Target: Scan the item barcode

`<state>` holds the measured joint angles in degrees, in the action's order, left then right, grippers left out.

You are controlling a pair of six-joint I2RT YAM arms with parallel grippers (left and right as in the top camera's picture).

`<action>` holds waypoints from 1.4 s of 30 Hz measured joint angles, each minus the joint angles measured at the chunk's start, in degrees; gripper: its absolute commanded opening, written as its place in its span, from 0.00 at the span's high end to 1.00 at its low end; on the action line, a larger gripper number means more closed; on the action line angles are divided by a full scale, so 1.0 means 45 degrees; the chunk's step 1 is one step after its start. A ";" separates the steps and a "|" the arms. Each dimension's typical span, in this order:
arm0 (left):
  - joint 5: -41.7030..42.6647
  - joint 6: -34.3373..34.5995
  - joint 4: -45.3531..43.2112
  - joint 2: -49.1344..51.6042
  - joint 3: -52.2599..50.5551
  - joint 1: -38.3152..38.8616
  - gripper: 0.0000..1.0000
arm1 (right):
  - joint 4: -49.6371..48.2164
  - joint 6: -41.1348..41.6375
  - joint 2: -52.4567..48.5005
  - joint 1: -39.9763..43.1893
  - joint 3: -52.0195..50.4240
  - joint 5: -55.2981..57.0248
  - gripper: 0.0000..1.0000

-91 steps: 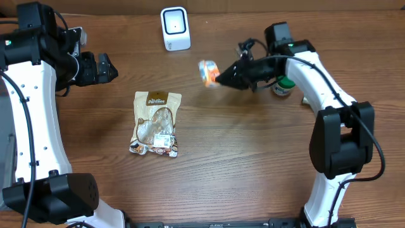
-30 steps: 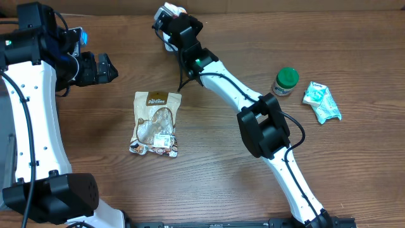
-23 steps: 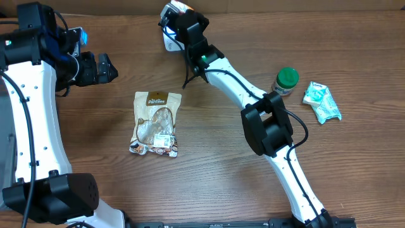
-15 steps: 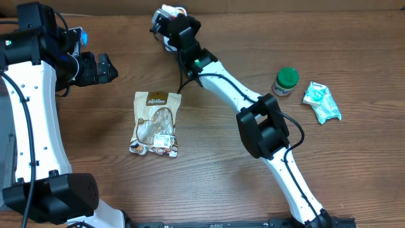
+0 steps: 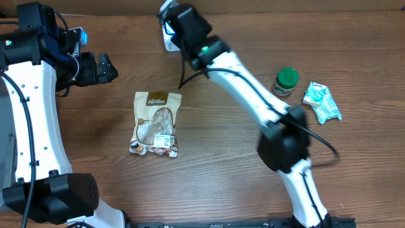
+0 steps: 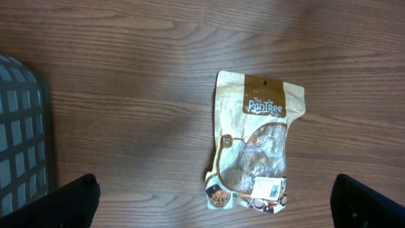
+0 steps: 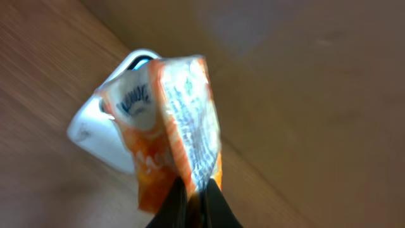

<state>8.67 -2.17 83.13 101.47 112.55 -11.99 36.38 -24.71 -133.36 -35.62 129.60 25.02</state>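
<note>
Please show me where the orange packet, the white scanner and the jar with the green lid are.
orange packet [image 7: 161,130]: right wrist view, its middle fold.
white scanner [image 7: 90,131]: right wrist view, its white body.
jar [image 5: 287,77]: overhead view, its green lid.

I see the table [image 5: 215,164] from overhead, with the scanner [image 5: 166,42] at its far edge, near the middle. The right gripper [image 7: 192,200] is stretched across to it. The sachet [image 7: 174,107] pinched in it hangs just in front of the scanner, above the tabletop. A snack pouch [image 5: 155,123] lies flat nearer me, left of centre. The left gripper [image 5: 109,68] sits behind it and further left. On the right, a jar [image 5: 285,81] stands just left of a wrapped packet [image 5: 321,101], both well apart from the pouch.
</note>
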 measured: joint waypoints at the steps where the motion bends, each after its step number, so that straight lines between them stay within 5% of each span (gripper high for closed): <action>1: 0.0005 0.0000 0.0005 0.0000 0.0000 0.0000 0.00 | 0.1253 0.0782 0.0947 0.0024 0.0000 -0.0330 0.96; 7: -0.0005 0.0000 0.0000 0.0000 0.0000 0.0000 0.01 | 0.9214 0.3959 0.4148 0.0967 0.0340 -0.3016 0.96; 9: 0.0000 0.0000 0.0000 0.0000 0.0000 0.0000 0.01 | 1.0365 0.4381 0.4143 0.1710 0.0238 -0.3507 0.96; 20: 0.0005 0.0000 -0.0010 0.0000 0.0000 0.0000 0.00 | 1.0977 0.5280 0.3230 0.5663 -0.5843 -0.4367 0.96; 27: 0.0005 0.0000 -0.0005 0.0000 0.0000 0.0000 0.00 | 1.0919 0.5401 0.3225 0.6917 -0.6853 -0.4318 0.95; 28: 0.0005 0.0000 0.0000 0.0000 0.0000 0.0000 0.00 | 1.0928 0.5406 0.3225 0.7014 -0.6853 -0.4260 0.91; 29: 0.0005 0.0000 0.0000 0.0000 0.0000 0.0000 0.00 | 1.0953 0.5450 0.3225 0.7116 -0.6853 -0.4143 0.75; 31: 0.0005 0.0000 0.0000 0.0000 0.0000 0.0000 0.01 | 1.0938 0.5663 0.3225 0.7344 -0.6853 -0.3891 0.16; 32: 0.0005 0.0000 0.0000 0.0000 0.0000 0.0000 0.01 | 1.0938 0.5683 0.3225 0.7427 -0.6853 -0.3827 0.04; 42: 0.0000 0.0000 0.0000 0.0000 0.0000 0.0000 0.00 | 1.0797 0.5843 0.3225 0.7713 -0.6071 -0.4255 0.00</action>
<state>8.67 -2.17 83.13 101.47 112.55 -11.99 84.97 1.58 -118.85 -0.91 102.28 5.87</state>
